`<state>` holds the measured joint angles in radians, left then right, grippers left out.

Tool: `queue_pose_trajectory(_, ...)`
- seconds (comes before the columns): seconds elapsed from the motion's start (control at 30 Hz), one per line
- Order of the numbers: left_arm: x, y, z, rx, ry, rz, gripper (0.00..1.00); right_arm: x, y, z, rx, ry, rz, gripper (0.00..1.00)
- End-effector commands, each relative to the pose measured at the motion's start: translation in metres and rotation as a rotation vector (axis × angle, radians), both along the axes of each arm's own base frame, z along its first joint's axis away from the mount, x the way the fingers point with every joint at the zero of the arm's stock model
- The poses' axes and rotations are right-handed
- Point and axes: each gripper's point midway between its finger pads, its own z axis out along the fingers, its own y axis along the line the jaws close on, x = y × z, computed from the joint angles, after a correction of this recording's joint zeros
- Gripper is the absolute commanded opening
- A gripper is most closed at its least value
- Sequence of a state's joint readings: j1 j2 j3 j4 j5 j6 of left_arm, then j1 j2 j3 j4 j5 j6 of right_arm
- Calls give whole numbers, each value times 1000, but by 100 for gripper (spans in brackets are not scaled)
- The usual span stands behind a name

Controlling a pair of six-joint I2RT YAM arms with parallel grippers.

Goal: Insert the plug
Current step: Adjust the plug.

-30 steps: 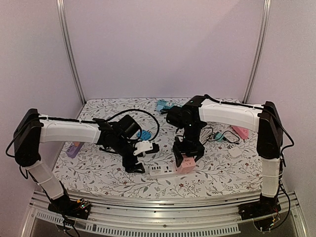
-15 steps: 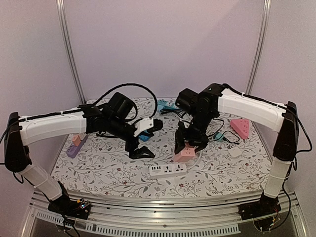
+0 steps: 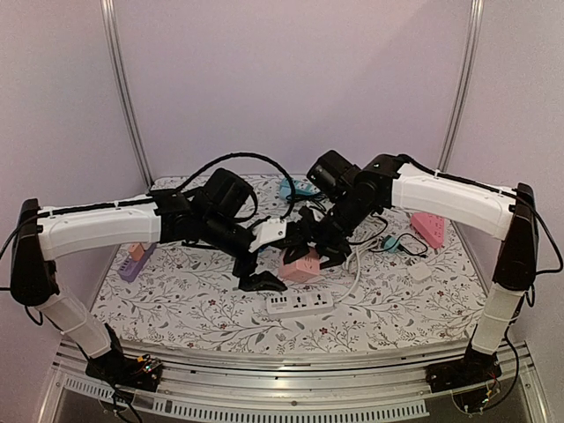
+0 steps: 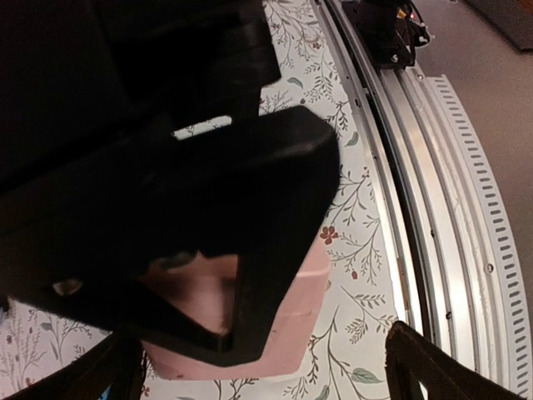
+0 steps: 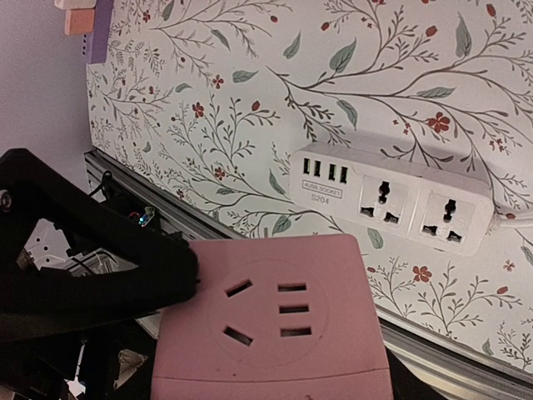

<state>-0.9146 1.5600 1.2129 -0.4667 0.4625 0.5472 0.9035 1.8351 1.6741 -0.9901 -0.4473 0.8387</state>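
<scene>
A pink socket cube (image 3: 300,267) is held aloft by the right gripper (image 3: 315,248), pinched at its sides so its slotted face is presented. The left gripper (image 3: 262,236) is open and empty just beside it. A white power strip (image 3: 300,304) lies on the table (image 3: 176,304) below.

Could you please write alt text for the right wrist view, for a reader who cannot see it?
A pink socket cube, held in the right claw, fills the lower foreground with its slotted face toward the camera. Beyond it, a white power strip with USB ports and two outlets lies on the floral tablecloth.
</scene>
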Motion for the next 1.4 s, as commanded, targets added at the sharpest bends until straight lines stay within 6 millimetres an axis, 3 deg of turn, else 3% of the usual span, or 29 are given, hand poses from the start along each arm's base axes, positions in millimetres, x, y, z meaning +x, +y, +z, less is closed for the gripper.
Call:
queue_pose_trajectory(0.0,6,-6,-3,16,-60,-5,99,-7,22,37,156,-34,19,0)
queue_pose_trajectory(0.13,13,-3,-2,29,-94,17,90,-9,25,42,193,-37,26,0)
queue_pose_trajectory(0.27,15,-2,3,28,-91,22,71,-10,26,43,202,-34,31,0)
queue_pose_trajectory(0.43,12,-3,9,17,-51,18,27,-10,30,44,222,-33,41,0)
queue_pose_trajectory(0.5,8,-3,10,12,-25,11,5,-10,30,44,222,-42,40,0)
queue_pose_trajectory(0.53,8,-3,11,9,-11,18,0,-9,30,45,220,-52,40,0)
queue_pose_trajectory(0.57,9,-3,12,4,0,24,0,-6,29,44,213,-65,35,4)
queue_pose_trajectory(0.6,9,-3,13,1,11,32,0,-4,27,43,204,-82,29,17)
queue_pose_trajectory(0.63,11,-2,14,-4,23,43,0,0,25,41,189,-105,17,33)
queue_pose_trajectory(0.7,15,-2,17,-17,45,74,0,10,19,38,155,-168,-10,75)
queue_pose_trajectory(0.77,18,-1,21,-34,73,102,0,18,12,38,139,-245,-39,95)
queue_pose_trajectory(1.0,28,-1,28,-66,117,171,0,34,8,62,313,-447,-177,99)
queue_pose_trajectory(1.13,31,-3,23,-61,133,192,0,32,9,64,328,-484,-222,97)
queue_pose_trajectory(1.37,44,-4,20,-54,105,249,0,32,11,51,277,-491,-328,89)
